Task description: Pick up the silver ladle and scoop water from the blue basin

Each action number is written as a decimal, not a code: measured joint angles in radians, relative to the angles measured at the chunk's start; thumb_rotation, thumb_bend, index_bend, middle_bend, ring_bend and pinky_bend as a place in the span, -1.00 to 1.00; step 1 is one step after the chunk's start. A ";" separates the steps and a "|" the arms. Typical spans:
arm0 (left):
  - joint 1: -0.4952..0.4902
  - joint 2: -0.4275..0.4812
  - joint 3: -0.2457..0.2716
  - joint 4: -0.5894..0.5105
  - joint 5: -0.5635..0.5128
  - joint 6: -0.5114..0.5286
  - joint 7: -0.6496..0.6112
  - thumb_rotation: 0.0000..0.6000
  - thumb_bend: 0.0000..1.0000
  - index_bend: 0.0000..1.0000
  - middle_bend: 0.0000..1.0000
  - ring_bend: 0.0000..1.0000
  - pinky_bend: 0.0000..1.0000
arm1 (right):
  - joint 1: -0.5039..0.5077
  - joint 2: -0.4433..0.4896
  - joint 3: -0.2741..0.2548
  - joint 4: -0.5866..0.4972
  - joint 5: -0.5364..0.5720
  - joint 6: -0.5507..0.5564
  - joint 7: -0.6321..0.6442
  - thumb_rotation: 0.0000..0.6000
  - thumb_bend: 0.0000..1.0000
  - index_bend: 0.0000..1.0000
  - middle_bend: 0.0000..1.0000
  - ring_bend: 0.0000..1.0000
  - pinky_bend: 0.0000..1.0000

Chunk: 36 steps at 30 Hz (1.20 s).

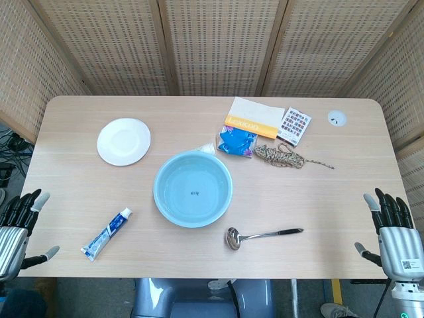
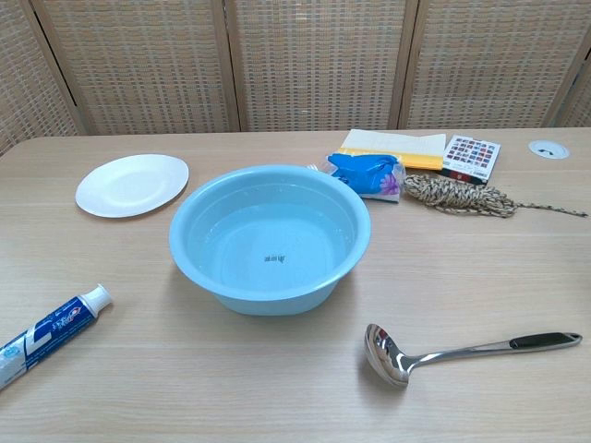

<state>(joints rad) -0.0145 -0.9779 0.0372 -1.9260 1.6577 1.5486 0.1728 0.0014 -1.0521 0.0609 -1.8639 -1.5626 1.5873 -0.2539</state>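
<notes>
Though near basin — ladle beyond fingers

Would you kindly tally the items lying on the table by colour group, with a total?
Blue: 2 - basin, blue packet
White: 2 - plate, toothpaste tube
Silver: 1 - ladle
Yellow: 1 - booklet
Multicoloured: 1 - card
Brown: 1 - twine bundle
Total: 8
</notes>
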 measured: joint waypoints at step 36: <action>-0.050 -0.040 -0.045 -0.002 -0.134 -0.088 0.076 1.00 -1.00 -1.00 -1.00 -1.00 -1.00 | 0.405 -0.235 0.067 0.221 0.364 -0.685 -0.193 1.00 -0.56 -0.17 1.00 0.97 1.00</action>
<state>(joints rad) -0.0643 -1.0175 -0.0079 -1.9280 1.5235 1.4609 0.2491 0.4061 -1.2873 0.1277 -1.6431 -1.1983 0.9026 -0.4472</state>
